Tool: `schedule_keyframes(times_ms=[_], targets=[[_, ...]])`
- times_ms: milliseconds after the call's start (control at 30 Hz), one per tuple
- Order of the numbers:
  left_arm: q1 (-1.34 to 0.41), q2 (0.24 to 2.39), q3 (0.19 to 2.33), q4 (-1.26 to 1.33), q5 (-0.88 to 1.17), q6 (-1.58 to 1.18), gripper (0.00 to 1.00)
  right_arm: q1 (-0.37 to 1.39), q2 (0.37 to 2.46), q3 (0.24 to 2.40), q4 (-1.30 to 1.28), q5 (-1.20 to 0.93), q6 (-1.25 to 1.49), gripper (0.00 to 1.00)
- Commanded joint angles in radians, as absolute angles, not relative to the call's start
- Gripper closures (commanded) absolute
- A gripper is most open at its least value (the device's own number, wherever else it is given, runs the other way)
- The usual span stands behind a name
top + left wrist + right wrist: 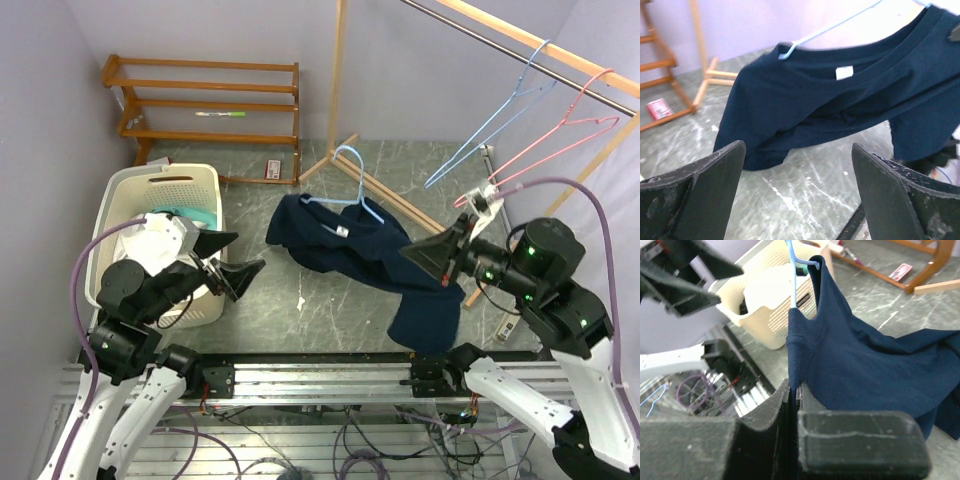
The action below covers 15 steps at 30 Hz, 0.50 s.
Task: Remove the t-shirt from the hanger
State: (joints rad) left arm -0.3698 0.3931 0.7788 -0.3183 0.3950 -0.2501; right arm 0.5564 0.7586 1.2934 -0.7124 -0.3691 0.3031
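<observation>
Grey marbled table under lilac walls, a cream laundry basket (125,190) at the left. Mid-table, the navy t-shirt (340,240) sits on the light-blue hanger (349,150), whose hook stands above the collar. The right gripper (794,390) has its jaws pressed together on a fold of cloth beside the neckline, holding that side up. The left gripper (240,255) hovers near the basket, well apart from the shirt, jaws spread wide and facing it. One hanger tip seems to poke out at the collar, though the other is hidden.

As I judge it, the cloth is secured and the hanger not yet freed. Next, the left gripper must reach the bare wire, close on it, and draw it out of the neck.
</observation>
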Motion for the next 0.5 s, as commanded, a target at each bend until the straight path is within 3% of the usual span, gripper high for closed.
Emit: schedule_keyframes(times_ms=[0,200,467], targets=[[-0.364,0.460,0.863,-0.213,0.709,-0.242,0.03,0.559,0.670,1.220,-0.755,-0.524,0.296,1.00],[-0.364,0.535,0.975,-0.300,0.815,-0.162,0.03,0.559,0.641,1.150,-0.740,-0.680,0.297,1.00],[-0.364,0.594,0.953,-0.111,1.011,-0.284,0.03,0.559,0.610,1.106,-0.632,-0.801,0.350,1.00]])
